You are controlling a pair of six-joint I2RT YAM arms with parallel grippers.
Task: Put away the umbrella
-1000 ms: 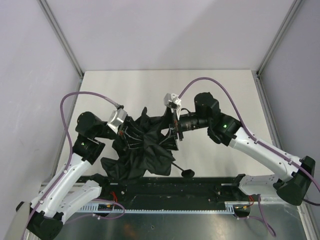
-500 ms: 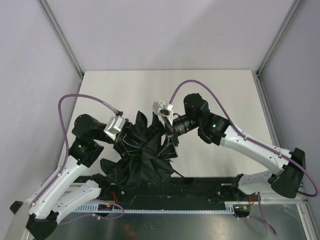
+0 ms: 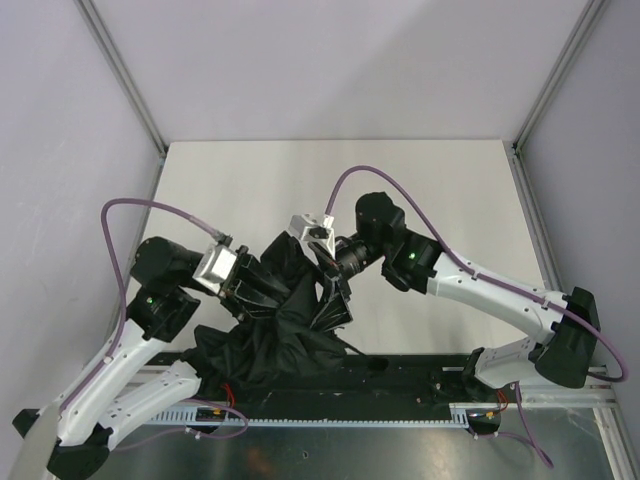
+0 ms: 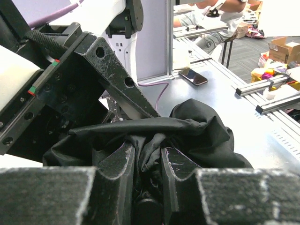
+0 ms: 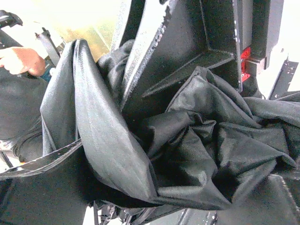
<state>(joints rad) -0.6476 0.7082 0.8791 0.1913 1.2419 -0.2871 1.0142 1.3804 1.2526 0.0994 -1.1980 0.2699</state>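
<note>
The black umbrella lies half-collapsed between my arms, its canopy crumpled. Its thin shaft runs toward the front right and ends at the knob handle in the air above the front rail. My left gripper is shut on the canopy's bunched centre; the left wrist view shows both fingers pinching fabric and a round black part. My right gripper presses into the canopy from the right and is closing on its folds. In the right wrist view the fabric fills the frame and covers the fingertips.
The black rail with cable tray runs along the table's front edge. Grey walls and metal posts enclose the white table. Purple cables arch over both arms.
Both grippers have moved forward with the umbrella. The canopy has bunched tighter and the knob handle has moved through the air to over the front rail.
</note>
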